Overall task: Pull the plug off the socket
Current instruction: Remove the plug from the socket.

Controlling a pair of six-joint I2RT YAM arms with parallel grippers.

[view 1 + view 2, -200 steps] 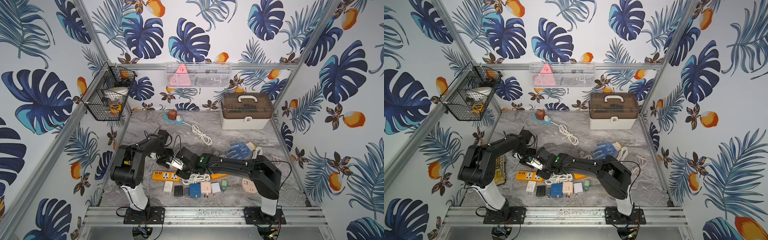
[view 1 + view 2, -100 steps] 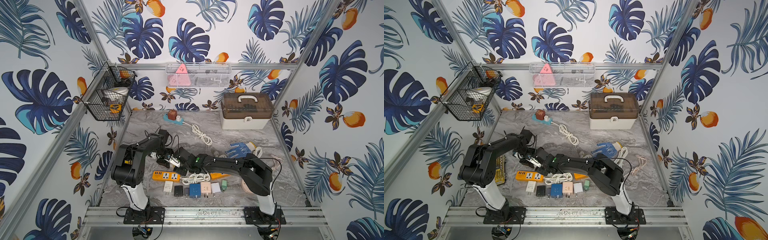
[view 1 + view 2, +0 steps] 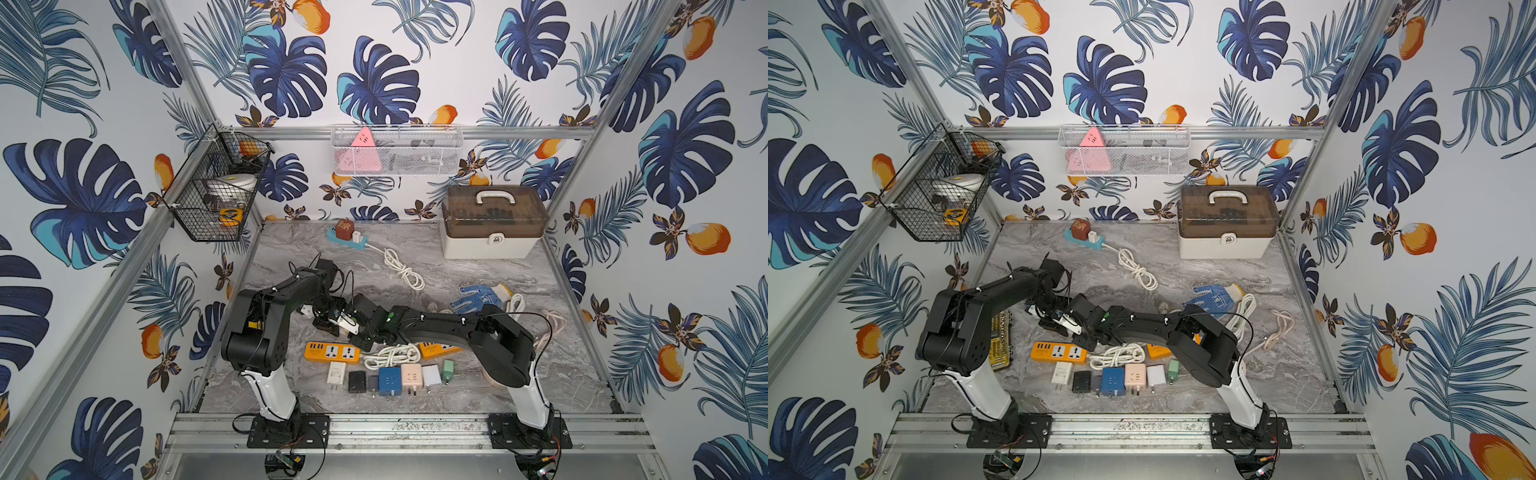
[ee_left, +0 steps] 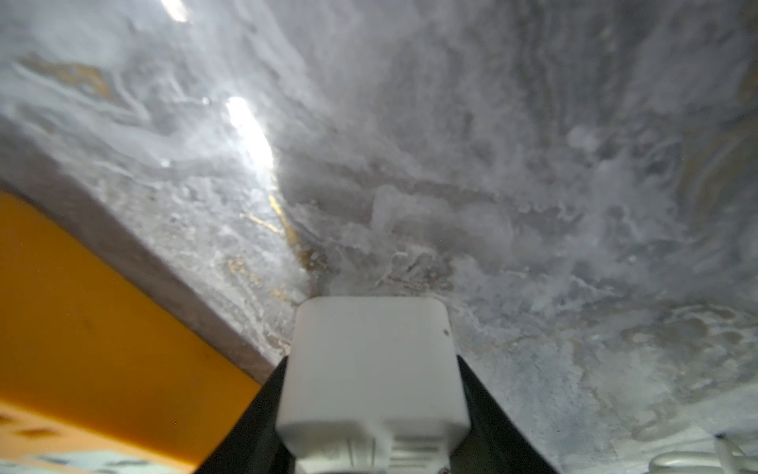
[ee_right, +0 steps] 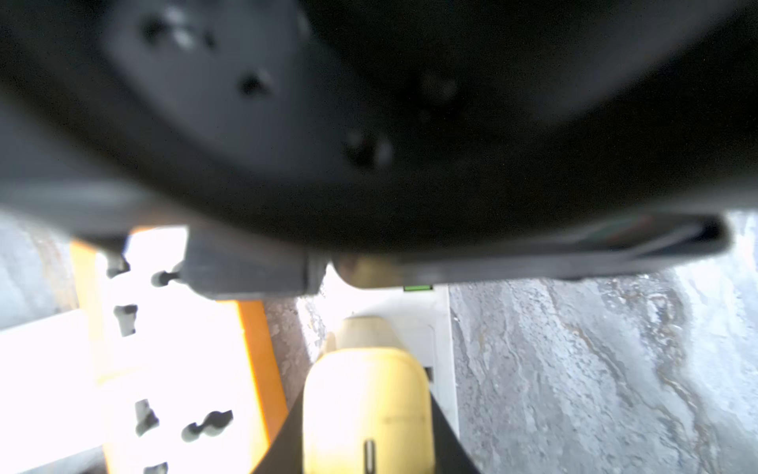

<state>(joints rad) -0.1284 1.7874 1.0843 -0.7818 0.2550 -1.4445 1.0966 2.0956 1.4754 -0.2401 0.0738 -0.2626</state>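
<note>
Both grippers meet left of the table's middle, over a small white socket (image 3: 347,323) that shows in both top views (image 3: 1068,322). In the left wrist view my left gripper (image 4: 371,369) is shut on the white socket (image 4: 369,340), with a black finger pressed on each side. In the right wrist view my right gripper (image 5: 367,414) is shut on the pale yellow plug (image 5: 365,381), which fills the gap between its fingers. The plug's nose sits in the white socket (image 5: 439,328) just beyond it. The left arm's black body hides the far end.
An orange power strip (image 3: 331,352) lies just in front of the grippers, with a coiled white cable (image 3: 390,353) and a row of adapters (image 3: 390,378) nearer the front. A teal power strip (image 3: 347,237), a toolbox (image 3: 492,220) and a blue glove (image 3: 478,297) lie further back.
My right gripper has come down beside the left gripper and its jaws have closed on the plug. The left arm has stayed where it was.
</note>
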